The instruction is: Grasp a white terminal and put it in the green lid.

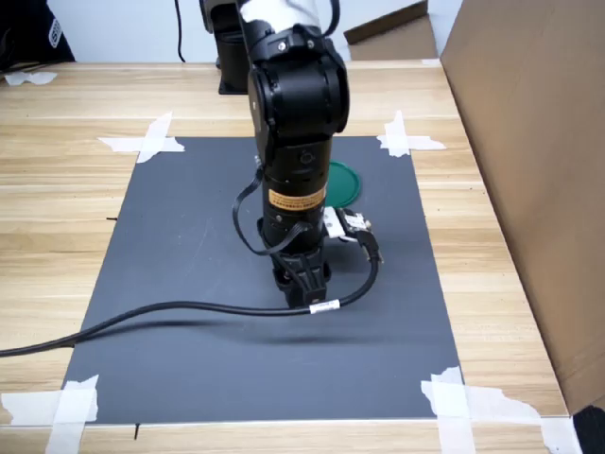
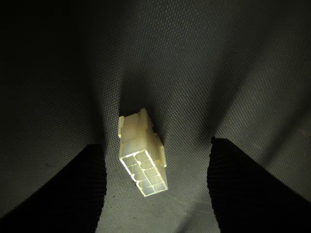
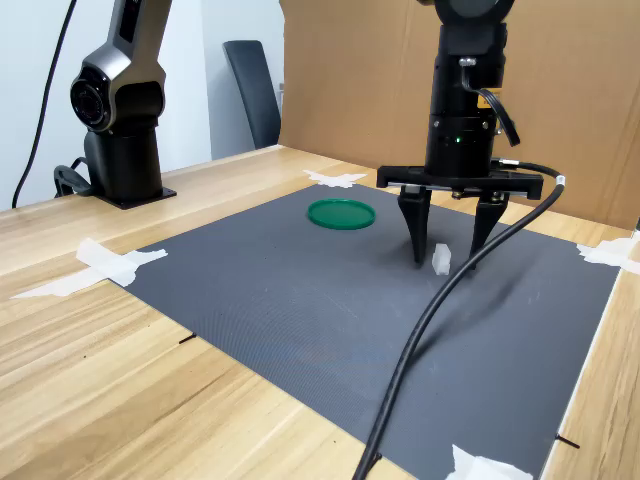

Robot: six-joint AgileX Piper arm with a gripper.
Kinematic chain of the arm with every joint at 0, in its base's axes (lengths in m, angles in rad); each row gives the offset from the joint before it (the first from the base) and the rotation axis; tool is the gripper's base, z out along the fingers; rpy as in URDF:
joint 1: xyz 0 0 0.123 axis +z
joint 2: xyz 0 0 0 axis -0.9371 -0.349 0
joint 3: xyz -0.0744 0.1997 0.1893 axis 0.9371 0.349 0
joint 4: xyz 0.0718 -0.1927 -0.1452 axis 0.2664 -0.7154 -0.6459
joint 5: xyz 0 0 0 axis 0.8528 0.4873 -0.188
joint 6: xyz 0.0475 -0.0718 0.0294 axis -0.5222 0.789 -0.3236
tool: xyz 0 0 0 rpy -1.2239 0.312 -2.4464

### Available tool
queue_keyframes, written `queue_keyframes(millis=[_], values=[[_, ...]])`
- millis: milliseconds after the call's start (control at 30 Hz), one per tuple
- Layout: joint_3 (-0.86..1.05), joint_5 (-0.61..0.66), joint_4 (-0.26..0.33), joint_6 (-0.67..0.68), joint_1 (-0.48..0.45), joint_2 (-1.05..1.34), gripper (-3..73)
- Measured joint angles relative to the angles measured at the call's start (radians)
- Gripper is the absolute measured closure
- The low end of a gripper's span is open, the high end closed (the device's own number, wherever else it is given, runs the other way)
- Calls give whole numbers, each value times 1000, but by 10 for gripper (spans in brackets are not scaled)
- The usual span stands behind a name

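Gripper [image 3: 446, 262] down over dark mat [image 3: 300, 290], jaws spread wide, holding nothing. White terminal [image 3: 441, 260] on mat between the fingers [image 2: 58, 194], touching neither, long axis skewed to the closing line in wrist view. Green lid [image 3: 340, 213] well apart toward the second exterior view's left.

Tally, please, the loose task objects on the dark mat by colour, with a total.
White: 1, the white terminal, between the open end effector fingers.
Green: 1, the green lid.
Total: 2.
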Motion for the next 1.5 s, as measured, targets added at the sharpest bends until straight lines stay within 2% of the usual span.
queue_keyframes(millis=[200, 300, 767, 867, 967, 1067, 1233, 1267, 1300, 1433, 1500], values=[[0, -11, 8, 9, 0, -2, 165], [0, -11, 33, 14, 0, -2, 165], [22, -5, 20, 49, 0, -2, 167], [22, -14, 17, 55, 0, -2, 203], [22, -21, 17, 58, 0, -3, 265], [22, -26, 17, 57, 0, -15, 362], [22, -14, 17, 46, 0, -17, 438], [21, -6, 17, 31, 0, -17, 508], [21, -7, 17, 27, 0, -17, 537], [21, -19, 19, -2, 0, -17, 595], [21, -58, 47, -99, 0, -13, 603]])
